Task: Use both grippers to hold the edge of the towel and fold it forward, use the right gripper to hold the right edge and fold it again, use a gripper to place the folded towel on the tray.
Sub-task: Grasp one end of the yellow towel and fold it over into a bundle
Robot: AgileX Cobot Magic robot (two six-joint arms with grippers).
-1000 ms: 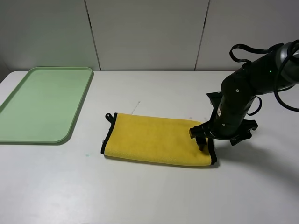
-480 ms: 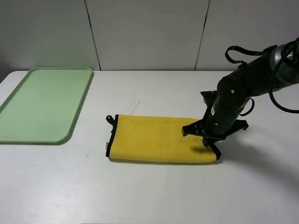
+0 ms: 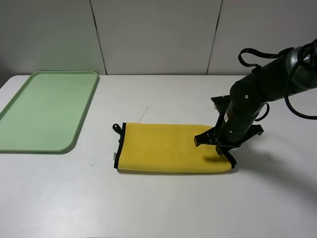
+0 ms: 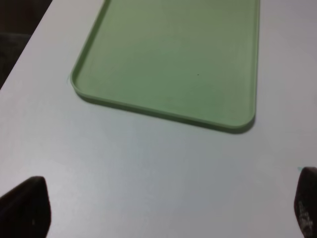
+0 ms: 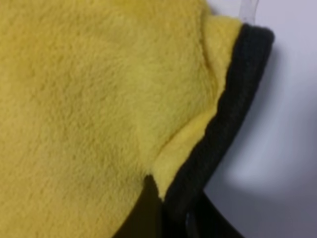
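Note:
The towel (image 3: 168, 148) lies folded into a long yellow strip on the white table, black hem at both short ends. My right gripper (image 3: 224, 151) is shut on the edge of the towel (image 3: 231, 161) at its right end. The right wrist view shows that grip up close: yellow plush (image 5: 89, 99), black binding (image 5: 233, 109), and dark fingers (image 5: 148, 208) pinching it. The mint-green tray (image 3: 44, 109) sits at far left, with nothing on it. My left gripper (image 4: 166, 203) hangs open over bare table just short of the tray (image 4: 168, 54); it is out of the high view.
A small black loop (image 3: 116, 128) sticks out at the towel's back left corner. The table's left edge (image 4: 29, 44) runs close beside the tray. Grey wall panels stand behind the table. Bare table separates towel and tray.
The right gripper has closed on the towel's right edge. The towel has slid slightly to the right, and its right end has straightened.

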